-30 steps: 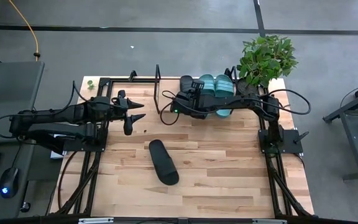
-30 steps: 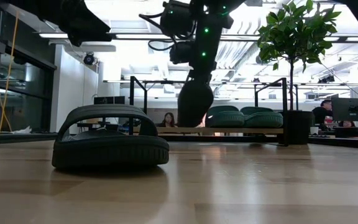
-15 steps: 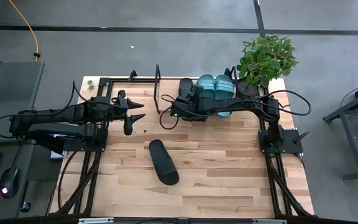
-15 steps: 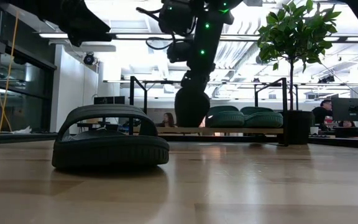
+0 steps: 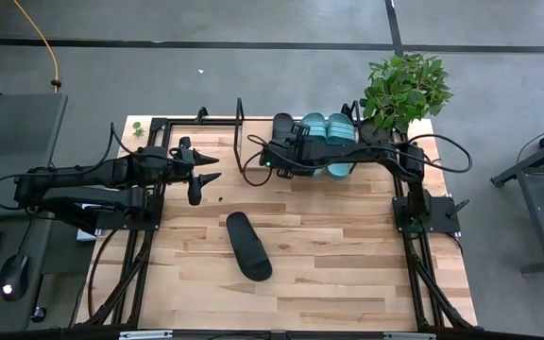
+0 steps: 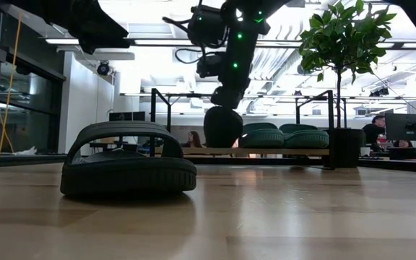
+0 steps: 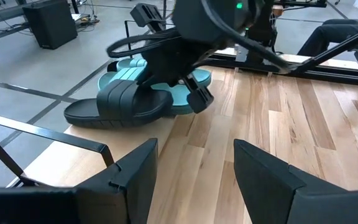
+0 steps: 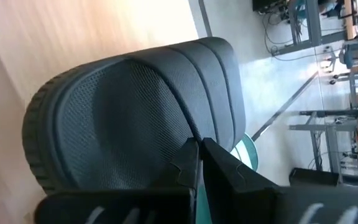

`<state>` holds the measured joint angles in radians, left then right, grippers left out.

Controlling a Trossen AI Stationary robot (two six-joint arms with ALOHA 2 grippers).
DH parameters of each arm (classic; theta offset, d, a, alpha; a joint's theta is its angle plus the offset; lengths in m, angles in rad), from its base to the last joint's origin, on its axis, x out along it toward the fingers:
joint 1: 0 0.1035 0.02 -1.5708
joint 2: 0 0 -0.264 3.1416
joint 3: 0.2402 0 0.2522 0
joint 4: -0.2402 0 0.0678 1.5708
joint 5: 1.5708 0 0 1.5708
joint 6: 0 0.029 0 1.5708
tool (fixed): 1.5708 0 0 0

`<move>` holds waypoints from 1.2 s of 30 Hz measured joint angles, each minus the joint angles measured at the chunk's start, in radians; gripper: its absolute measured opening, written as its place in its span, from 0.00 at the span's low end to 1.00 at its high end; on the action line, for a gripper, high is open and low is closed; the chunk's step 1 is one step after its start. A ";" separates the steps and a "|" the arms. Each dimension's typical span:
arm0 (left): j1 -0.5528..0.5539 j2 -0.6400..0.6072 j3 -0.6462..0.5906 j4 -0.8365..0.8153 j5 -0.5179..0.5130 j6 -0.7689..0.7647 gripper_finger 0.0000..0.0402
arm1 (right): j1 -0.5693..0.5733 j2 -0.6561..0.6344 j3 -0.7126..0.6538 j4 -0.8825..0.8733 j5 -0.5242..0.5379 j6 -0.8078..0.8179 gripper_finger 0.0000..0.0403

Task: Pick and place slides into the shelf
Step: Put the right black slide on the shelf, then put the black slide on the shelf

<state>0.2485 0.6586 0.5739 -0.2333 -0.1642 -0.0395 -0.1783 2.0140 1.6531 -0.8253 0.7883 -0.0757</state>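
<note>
- From the high view, I see my right gripper (image 5: 284, 151) over the shelf (image 5: 253, 170) at the far side of the table (image 5: 348, 246). It sits on a black slide (image 5: 281, 127), just beside the two teal slides (image 5: 327, 130). My left gripper (image 5: 206, 168) waits near the left end of the shelf, and its fingers are wide with nothing in them. The other black slide (image 5: 248, 246) lies alone in the middle of the table, well apart from both grippers.
- From the low view, that lone black slide (image 6: 127, 170) sits close to the camera. Far behind it, the right arm reaches down to the shelf (image 6: 266, 152), and the black slide (image 6: 223, 127) there stands tall, not flat, I think.
- From the left wrist view, the black slide (image 7: 120, 106) rests at the board's edge, touching the teal ones (image 7: 135, 78).
- From the right wrist view, my fingers (image 8: 197, 165) are pinched tight, right at the strap of the black slide (image 8: 129, 118). They look to be holding it.
- What could go wrong: if I let go now, the slide may slip off the edge or bump the teal pair, because it sits so near both.
</note>
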 joint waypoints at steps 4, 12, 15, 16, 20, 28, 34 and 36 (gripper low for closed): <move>0.000 0.000 0.000 0.000 0.000 0.000 0.48 | -0.020 0.000 0.000 0.005 -0.047 -0.003 0.00; 0.000 0.000 0.000 0.000 0.000 0.000 0.48 | -0.025 0.000 0.000 -0.017 -0.146 0.023 0.00; 0.000 0.000 0.000 0.000 0.001 0.000 0.48 | -0.026 0.000 0.000 -0.017 -0.175 0.023 0.03; 0.000 0.000 0.000 0.000 0.001 0.000 0.48 | -0.026 0.000 0.000 -0.017 -0.181 0.023 0.05; 0.000 0.000 0.000 0.000 0.001 0.000 0.48 | -0.025 0.000 0.000 -0.017 -0.188 0.011 0.16; 0.000 0.000 0.000 0.000 0.001 0.000 0.48 | -0.025 0.000 0.000 -0.017 -0.166 0.014 0.38; 0.000 0.000 0.000 -0.001 0.001 0.000 0.48 | -0.015 0.000 0.000 -0.016 -0.169 0.032 0.42; 0.000 0.000 0.000 -0.001 0.001 0.000 0.48 | -0.007 0.000 0.000 -0.016 -0.172 0.032 0.42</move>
<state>0.2485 0.6586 0.5739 -0.2340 -0.1635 -0.0391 -0.1848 2.0144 1.6529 -0.8417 0.6166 -0.0439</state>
